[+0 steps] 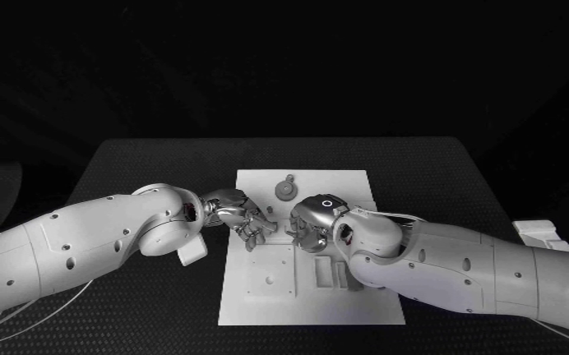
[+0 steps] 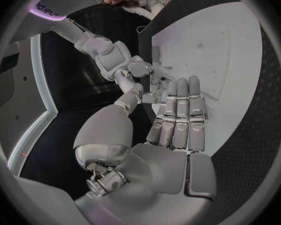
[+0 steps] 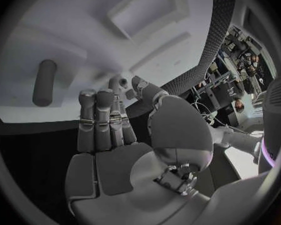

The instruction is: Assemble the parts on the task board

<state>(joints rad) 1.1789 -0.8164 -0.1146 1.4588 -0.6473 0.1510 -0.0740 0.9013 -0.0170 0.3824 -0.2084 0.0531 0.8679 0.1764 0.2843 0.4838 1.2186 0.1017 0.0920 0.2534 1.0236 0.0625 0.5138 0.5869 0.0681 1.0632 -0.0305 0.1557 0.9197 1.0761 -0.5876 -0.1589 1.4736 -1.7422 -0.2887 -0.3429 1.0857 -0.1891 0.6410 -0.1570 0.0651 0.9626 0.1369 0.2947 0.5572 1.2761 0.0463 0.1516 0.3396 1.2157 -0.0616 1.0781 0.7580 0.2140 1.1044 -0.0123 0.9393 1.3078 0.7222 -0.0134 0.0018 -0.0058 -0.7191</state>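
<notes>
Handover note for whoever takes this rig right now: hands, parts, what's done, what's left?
Left hand: over the middle of the task board, fingers straight and together in its wrist view, nothing visibly held.
Right hand: close beside it over the board, fingers extended, nothing visibly held.
Parts: a grey teardrop-shaped piece lies on the board's far end; a grey cylinder stands upright on the board near the right hand.
Done: cannot tell of any part seated.
Left: pick up and fit the loose pieces.

One white task board lies on one black counter, with one grey teardrop-shaped part toward twelve o'clock, and two silver hands: left hand, right hand.
</notes>
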